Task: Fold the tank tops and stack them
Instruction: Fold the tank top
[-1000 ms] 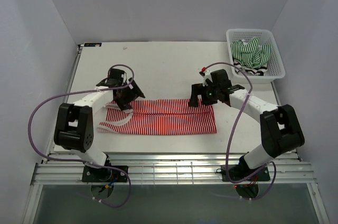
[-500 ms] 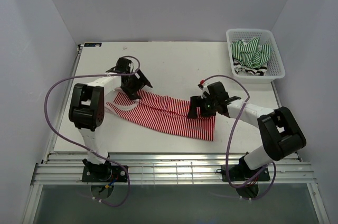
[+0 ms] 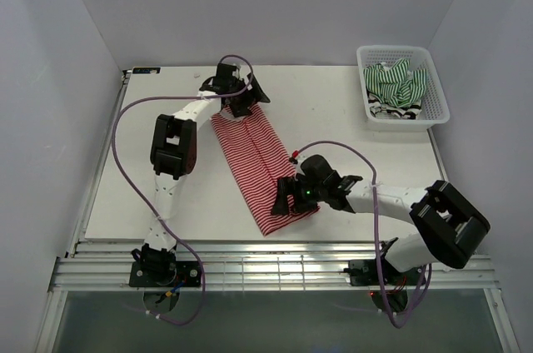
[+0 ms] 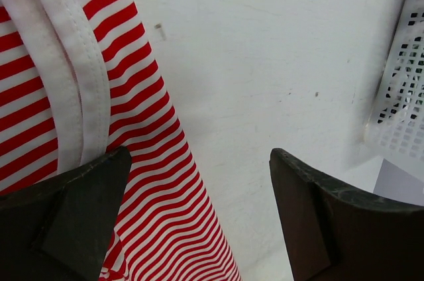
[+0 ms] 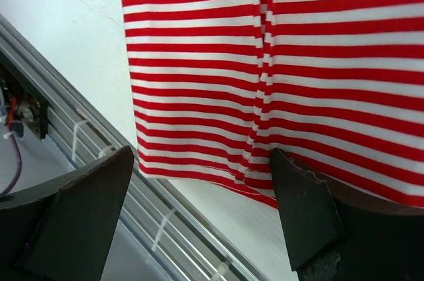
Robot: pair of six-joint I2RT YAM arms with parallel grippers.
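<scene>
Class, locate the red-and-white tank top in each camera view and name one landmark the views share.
Top external: red-and-white tank top, a diagonal strip mid-table.
Left wrist: left half, white straps showing.
Right wrist: upper frame, hem lowest.
Shared landmark: the white table, bare beside it in all three.

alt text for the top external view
A red-and-white striped cloth tank top lies diagonally on the white table, left arm's fingers at its far end, right arm's fingers at its near end. A white plastic lattice basket, far right, holds green-and-white cloth.
</scene>
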